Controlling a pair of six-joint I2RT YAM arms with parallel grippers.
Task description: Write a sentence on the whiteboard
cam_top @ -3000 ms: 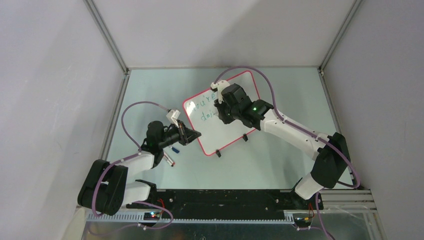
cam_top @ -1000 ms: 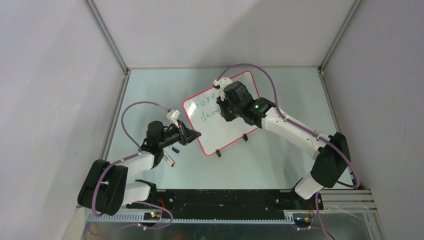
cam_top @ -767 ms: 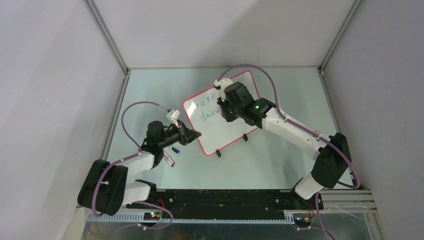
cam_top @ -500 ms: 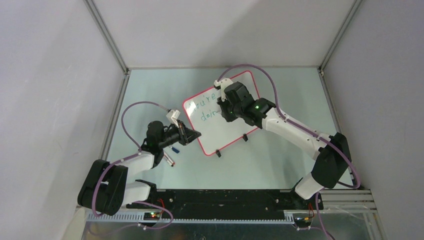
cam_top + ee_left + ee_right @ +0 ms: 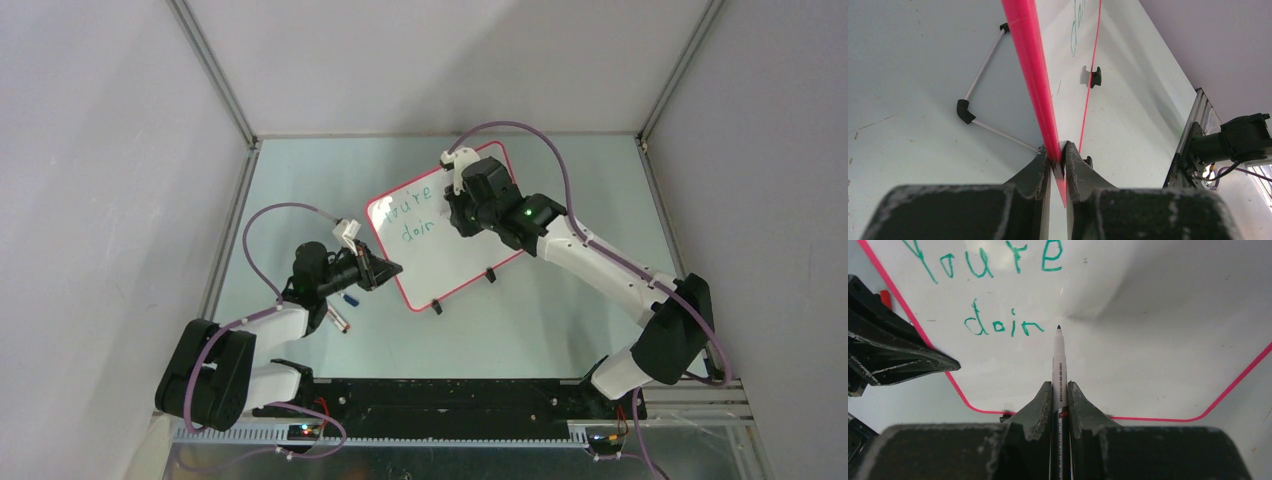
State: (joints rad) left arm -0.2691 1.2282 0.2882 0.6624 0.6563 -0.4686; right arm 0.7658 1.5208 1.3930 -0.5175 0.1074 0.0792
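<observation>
Pale green table (image 5: 560, 300) carries the whiteboard (image 5: 450, 255), propped mid-table. It looks light, stiff and slick, so its red rim is your hold: your left hand (image 5: 1057, 155) pinches it, and your right hand (image 5: 1060, 390) clamps the marker (image 5: 1058, 355).

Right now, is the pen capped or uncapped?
Uncapped: the pen ends in a bare dark tip, right beside the green letters on the whiteboard.

Right wrist view: whiteboard (image 5: 1148, 340) cropped at top; marker (image 5: 1058, 365) tip contact with whiteboard undeterminable. Top view: small item (image 5: 340, 320) left of whiteboard has a blue end.
</observation>
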